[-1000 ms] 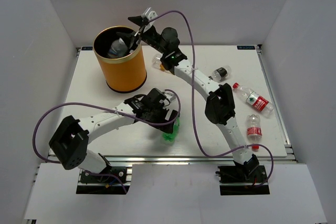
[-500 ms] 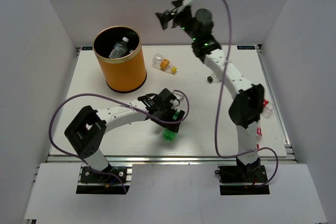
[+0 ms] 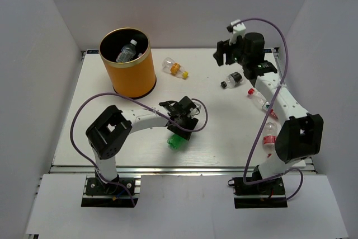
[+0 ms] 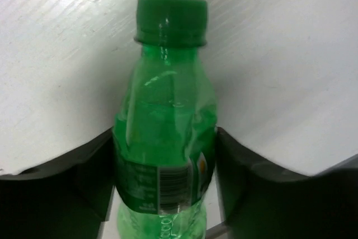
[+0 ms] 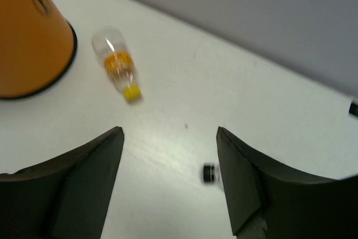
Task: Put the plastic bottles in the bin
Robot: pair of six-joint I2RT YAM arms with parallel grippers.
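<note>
Plastic bottles (image 3: 270, 136) are spread over the white counter (image 3: 224, 132), which fills most of the top view and is walled in by pale panels.

At the far left of the counter the bin (image 3: 134, 79) stands upright, orange-yellow with a black inside. One clear bottle (image 3: 126, 51) lies in it.

The left arm (image 3: 140, 118) curls low across the near middle, a purple cable looping over it. The right arm (image 3: 285, 102) rises from the near right corner and reaches to the far right.

The right end effector (image 3: 221, 54) hangs above the counter's far edge. In its wrist view its fingers (image 5: 84, 177) stand well apart with nothing between them, so it is released.

The left end effector (image 3: 179, 134) is down over the green bottle (image 3: 177, 140), which lies on its side at the near middle. In the left wrist view the dark fingers (image 4: 92, 183) flank the green bottle (image 4: 165, 155) at its label, right at its sides. They are just clenching on it.

A red-labelled bottle (image 3: 254, 94) lies on the right, partly hidden by the right arm. The point at the start marks another red-labelled one, nearer the front edge.

The black-capped bottle (image 3: 232, 80) lies below the right end effector, and only its cap (image 5: 210, 173) shows in the right wrist view.

The yellow-capped bottle (image 3: 174, 68) lies just right of the bin, cap pointing away from it.
</note>
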